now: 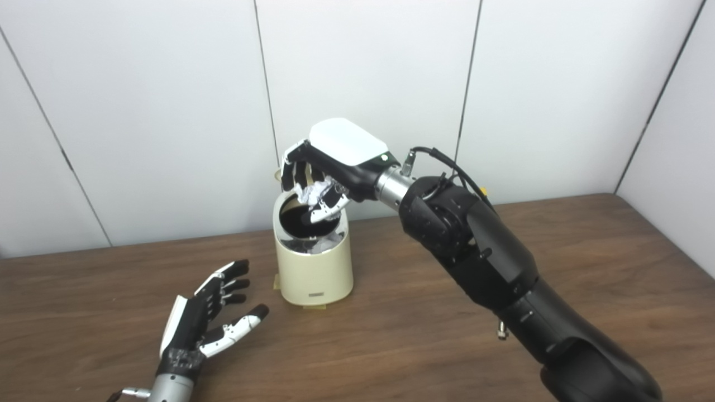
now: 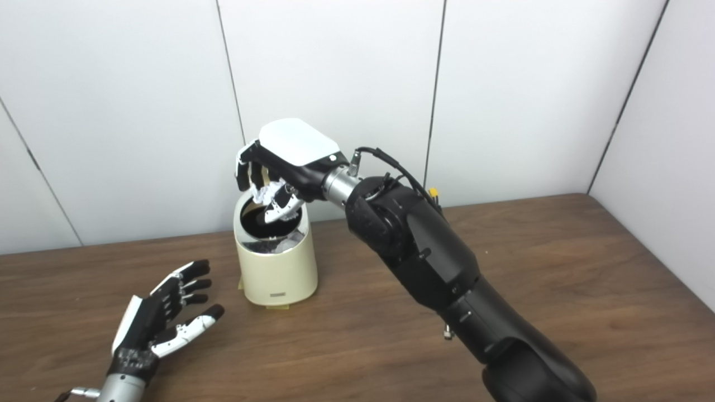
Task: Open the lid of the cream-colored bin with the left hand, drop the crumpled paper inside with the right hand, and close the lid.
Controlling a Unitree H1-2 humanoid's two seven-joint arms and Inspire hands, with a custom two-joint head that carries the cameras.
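The dark wooden table (image 1: pixel 558 268) carries the cream-colored bin (image 1: pixel 315 273), standing upright near the back edge, left of centre and well away from both side edges.

Illumination is bright, even and diffuse, apparently from overhead. The white wall panels (image 1: pixel 167 111) read slightly grey without glare. Shadows on the table (image 1: pixel 391 346) are soft and faint; a weak one lies beside the bin (image 1: pixel 314 268) base. The white shell of the right hand (image 1: pixel 335 162) is nearly overexposed. Focus is moderately soft throughout, with slight blur on fine finger detail. Edge distortion is negligible.
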